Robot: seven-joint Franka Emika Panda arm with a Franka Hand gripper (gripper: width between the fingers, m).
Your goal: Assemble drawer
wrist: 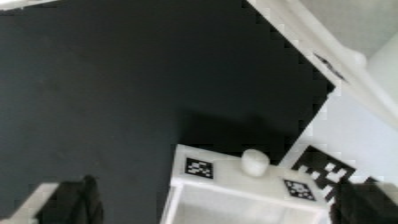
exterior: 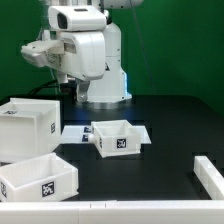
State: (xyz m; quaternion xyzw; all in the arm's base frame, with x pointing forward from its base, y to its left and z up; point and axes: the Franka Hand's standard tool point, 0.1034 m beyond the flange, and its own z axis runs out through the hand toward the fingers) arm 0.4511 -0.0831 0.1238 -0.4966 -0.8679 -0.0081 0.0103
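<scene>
casing (exterior: 28,128), far left: white plastic, smooth, slight sheen. centre tray (exterior: 115,141) and near-left tray (exterior: 38,181): same white plastic, smooth, black-and-white printed tags. table (exterior: 170,130): black, matt, even. arm shell (exterior: 95,50): glossy white plastic.

This is a robotics lab test cell. A white robot arm (exterior: 95,50) stands at the upper centre of the exterior view on a black counter (exterior: 175,125), with a green backdrop (exterior: 185,40) behind it. A white drawer tray (exterior: 20,185) at lower left bears a black-and-white square tag (exterior: 47,187).
</scene>
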